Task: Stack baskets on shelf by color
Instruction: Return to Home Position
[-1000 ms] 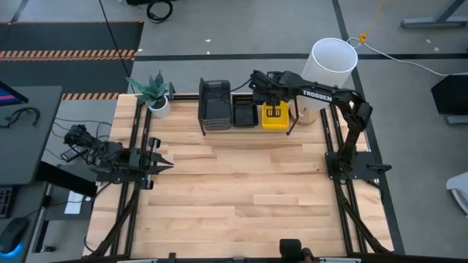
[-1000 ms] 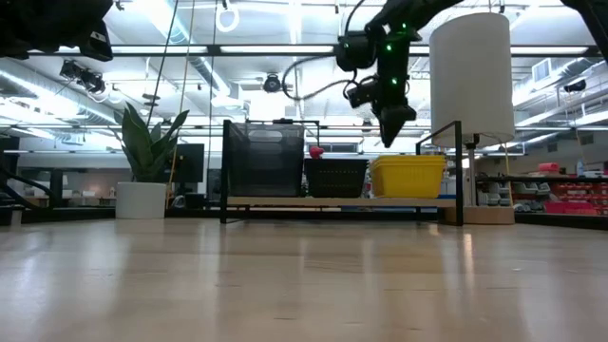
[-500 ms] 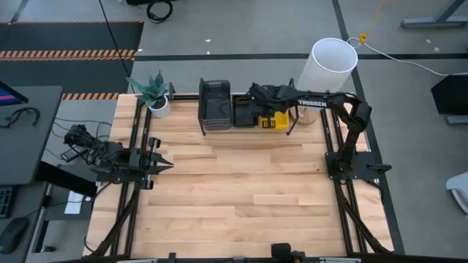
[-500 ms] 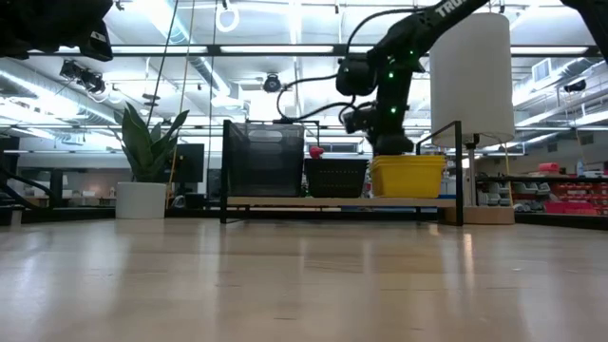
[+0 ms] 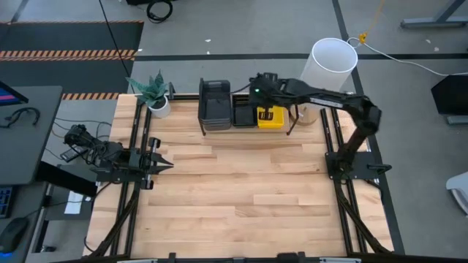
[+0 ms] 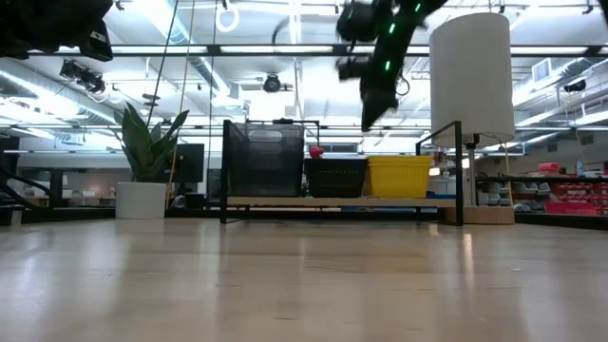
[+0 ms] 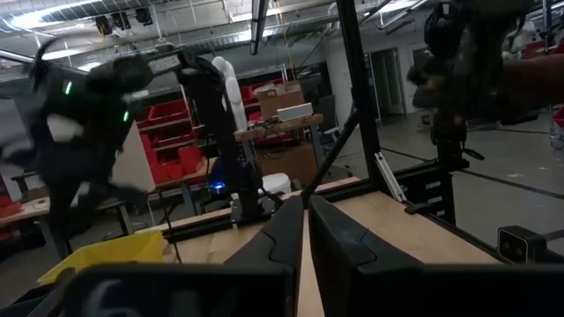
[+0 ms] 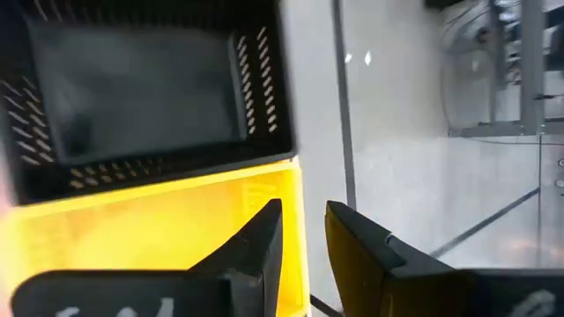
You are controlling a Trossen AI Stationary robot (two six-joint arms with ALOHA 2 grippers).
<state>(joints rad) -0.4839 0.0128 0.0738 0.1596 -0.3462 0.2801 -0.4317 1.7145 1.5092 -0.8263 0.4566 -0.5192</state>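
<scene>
Along the far edge of the surface (image 5: 241,190), the shelf (image 6: 285,201) carries the baskets side by side by colour: dark grey baskets (image 5: 214,106) toward the left arm's side, black perforated baskets (image 5: 243,117) in the middle, yellow baskets (image 5: 276,123) toward the right arm's side. The right hand (image 6: 367,116) hangs in the air above the shelf, over where black meets yellow, touching neither, its fingers a little parted and gripping nothing. The left hand (image 5: 165,162) is held high at its own side of the surface, well apart from the shelf, fingers pressed together and empty.
</scene>
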